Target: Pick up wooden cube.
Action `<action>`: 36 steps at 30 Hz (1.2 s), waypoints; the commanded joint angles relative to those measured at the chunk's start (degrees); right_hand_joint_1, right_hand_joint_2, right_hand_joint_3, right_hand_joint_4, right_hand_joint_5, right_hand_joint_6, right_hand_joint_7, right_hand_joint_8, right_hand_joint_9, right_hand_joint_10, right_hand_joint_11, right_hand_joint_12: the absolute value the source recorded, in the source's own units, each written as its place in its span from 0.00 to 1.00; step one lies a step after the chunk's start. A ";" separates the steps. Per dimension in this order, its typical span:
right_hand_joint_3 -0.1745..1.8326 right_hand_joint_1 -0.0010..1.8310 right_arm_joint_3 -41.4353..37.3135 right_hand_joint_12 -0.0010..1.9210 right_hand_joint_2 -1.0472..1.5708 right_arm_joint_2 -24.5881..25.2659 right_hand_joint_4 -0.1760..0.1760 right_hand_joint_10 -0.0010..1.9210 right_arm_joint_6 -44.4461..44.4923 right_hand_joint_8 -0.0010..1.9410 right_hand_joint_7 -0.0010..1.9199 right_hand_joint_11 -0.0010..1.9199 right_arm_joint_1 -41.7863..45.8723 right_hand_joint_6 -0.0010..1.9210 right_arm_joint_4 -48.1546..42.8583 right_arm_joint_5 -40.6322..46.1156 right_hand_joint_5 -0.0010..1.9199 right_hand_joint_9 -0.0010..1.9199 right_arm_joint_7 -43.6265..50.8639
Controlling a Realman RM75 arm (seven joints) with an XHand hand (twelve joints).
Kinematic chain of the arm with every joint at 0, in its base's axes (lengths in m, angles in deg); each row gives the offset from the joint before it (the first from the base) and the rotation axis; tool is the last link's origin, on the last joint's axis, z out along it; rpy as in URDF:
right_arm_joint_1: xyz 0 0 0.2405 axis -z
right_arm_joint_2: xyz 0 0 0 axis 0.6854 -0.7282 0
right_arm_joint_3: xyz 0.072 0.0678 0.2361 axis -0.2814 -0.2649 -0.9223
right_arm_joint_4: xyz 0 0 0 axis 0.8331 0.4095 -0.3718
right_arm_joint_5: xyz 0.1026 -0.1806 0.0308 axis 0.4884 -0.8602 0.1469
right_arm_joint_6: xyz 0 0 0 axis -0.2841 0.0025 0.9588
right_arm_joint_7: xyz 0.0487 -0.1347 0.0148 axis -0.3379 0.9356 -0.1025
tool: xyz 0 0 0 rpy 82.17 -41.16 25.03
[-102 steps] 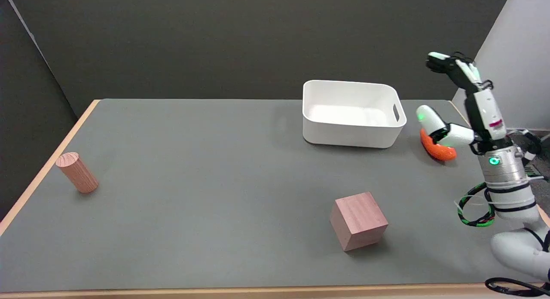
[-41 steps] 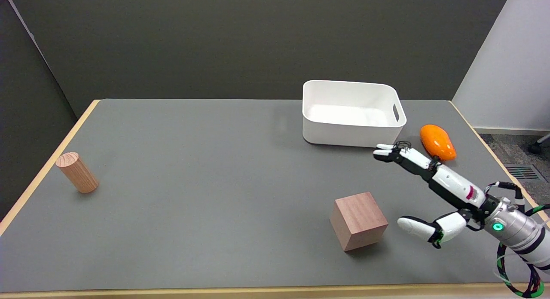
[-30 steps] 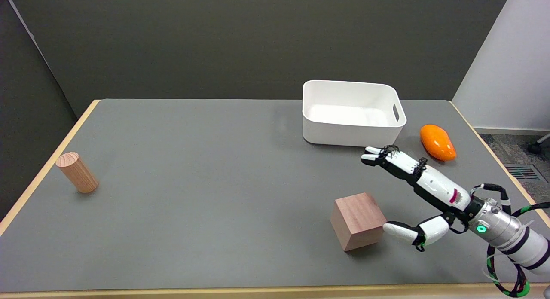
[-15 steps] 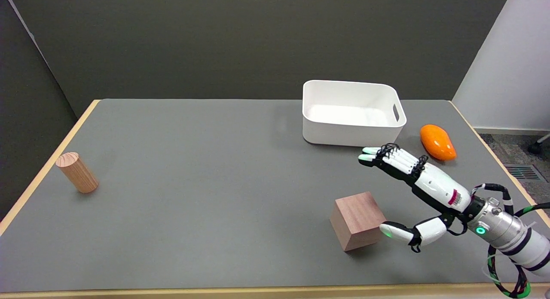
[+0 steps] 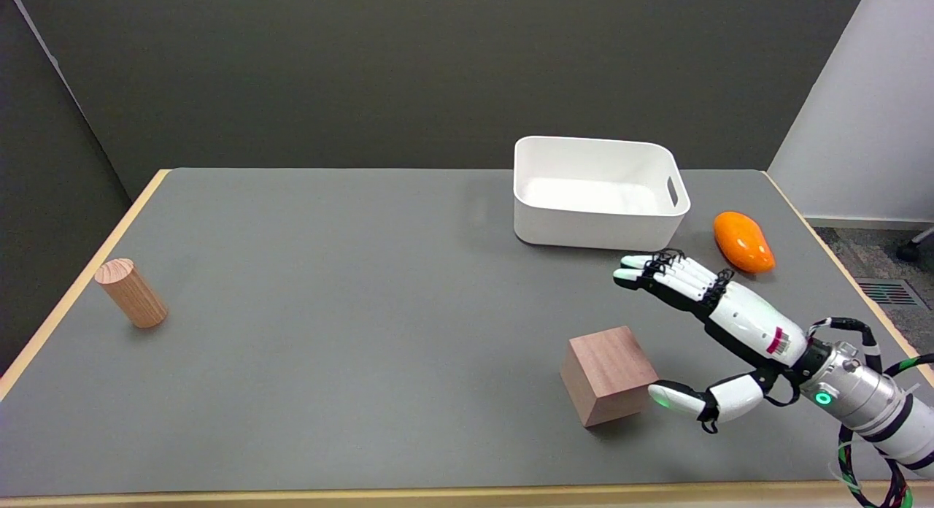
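Head view shows your right hand [image 5: 719,325] just right of the wooden cube [image 5: 608,375], fingers [image 5: 668,274] spread wide and holding nothing, thumb tip right at the cube's right face; can't tell if it's touching. That cube sits on the gray counter [image 5: 350,289], nearer you than the white bin [image 5: 595,194]. Orange thing [image 5: 743,241] is right of the bin.

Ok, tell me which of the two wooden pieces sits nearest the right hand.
The wooden cube, at the table's near right, beside the right hand. The wooden cylinder stands far off by the left edge.
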 commanded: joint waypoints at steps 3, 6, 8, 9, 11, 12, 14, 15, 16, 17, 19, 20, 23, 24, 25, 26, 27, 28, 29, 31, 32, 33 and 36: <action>0.54 0.33 1.82 0.53 0.60 0.02 0.37 0.26 -11.31 0.15 0.03 0.00 1.08 0.22 -5.09 -5.73 0.04 0.00 1.08; 0.54 0.34 2.20 0.52 0.60 0.33 0.36 0.25 -11.65 0.15 0.03 0.00 1.25 0.22 -5.25 -5.78 0.04 0.00 1.16; 0.52 0.34 2.49 0.52 0.60 0.54 0.36 0.24 -11.65 0.14 0.03 0.00 1.25 0.19 -5.25 -5.78 0.05 0.00 1.16; 0.50 0.35 2.67 0.52 0.61 0.58 0.36 0.24 -11.61 0.13 0.03 0.00 1.25 0.17 -5.32 -5.78 0.06 0.00 1.16; 0.54 0.34 3.05 0.51 0.60 0.70 0.35 0.22 -11.41 0.14 0.03 0.00 1.15 0.22 -5.52 -5.75 0.04 0.00 1.27; 0.54 0.34 3.16 0.51 0.60 0.70 0.36 0.22 -11.39 0.13 0.02 0.00 1.07 0.21 -5.63 -5.63 0.04 0.00 1.47; 0.54 0.34 3.45 0.51 0.60 0.70 0.36 0.22 -11.59 0.13 0.02 0.00 1.01 0.21 -6.39 -5.38 0.04 0.00 2.54; 0.54 0.34 3.53 0.51 0.60 0.70 0.36 0.21 -11.74 0.13 0.02 0.00 0.98 0.21 -6.70 -5.38 0.04 0.00 2.94; 0.54 0.34 3.62 0.51 0.60 0.70 0.36 0.21 -11.99 0.13 0.02 0.00 0.90 0.21 -6.96 -5.38 0.04 0.00 3.27; 0.54 0.34 3.69 0.51 0.60 0.70 0.36 0.21 -12.13 0.13 0.02 0.00 0.79 0.21 -7.09 -5.38 0.04 0.00 3.32; 0.54 0.34 4.03 0.50 0.60 0.70 0.36 0.21 -12.19 0.12 0.02 0.00 0.28 0.21 -7.17 -5.38 0.04 0.00 3.32; 0.54 0.34 4.32 0.50 0.60 0.70 0.36 0.21 -12.35 0.12 0.02 0.00 0.04 0.21 -7.14 -5.38 0.04 0.00 3.32; 0.54 0.34 5.37 0.50 0.60 0.67 0.36 0.21 -12.89 0.12 0.02 0.00 -0.89 0.21 -6.56 -5.30 0.04 0.00 3.29; 0.54 0.34 5.77 0.50 0.60 0.62 0.36 0.21 -13.17 0.13 0.02 0.00 -1.40 0.21 -6.31 -5.30 0.04 0.00 3.24; 0.54 0.34 6.01 0.50 0.60 0.62 0.36 0.21 -13.32 0.13 0.02 0.00 -1.77 0.21 -6.17 -5.30 0.04 0.00 3.20; 0.54 0.34 6.15 0.51 0.60 0.62 0.36 0.21 -13.36 0.13 0.02 0.00 -2.02 0.21 -6.07 -5.30 0.04 0.00 3.13; 0.54 0.33 6.37 0.51 0.60 0.62 0.36 0.21 -13.44 0.13 0.02 0.00 -2.40 0.21 -5.90 -5.30 0.04 0.00 3.01; 0.54 0.33 6.49 0.51 0.60 0.62 0.36 0.22 -13.48 0.13 0.02 0.00 -2.67 0.21 -5.75 -5.30 0.04 0.00 2.92; 0.54 0.33 6.65 0.51 0.60 0.59 0.36 0.22 -13.49 0.13 0.02 0.00 -2.93 0.21 -5.57 -5.30 0.04 0.00 2.89; 0.54 0.33 7.24 0.51 0.60 0.38 0.36 0.22 -13.76 0.13 0.03 0.00 -3.57 0.21 -5.03 -5.22 0.04 0.00 2.84; 0.54 0.33 7.45 0.51 0.60 0.36 0.36 0.23 -13.83 0.14 0.03 0.00 -3.73 0.21 -4.82 -5.22 0.04 0.00 2.81; 0.52 0.33 7.75 0.51 0.60 0.30 0.36 0.23 -13.92 0.13 0.03 0.00 -4.00 0.19 -4.48 -5.19 0.05 0.00 2.73; 0.53 0.33 7.90 0.51 0.60 0.50 0.36 0.24 -13.96 0.14 0.03 0.00 -4.10 0.20 -4.02 -5.14 0.05 0.00 2.68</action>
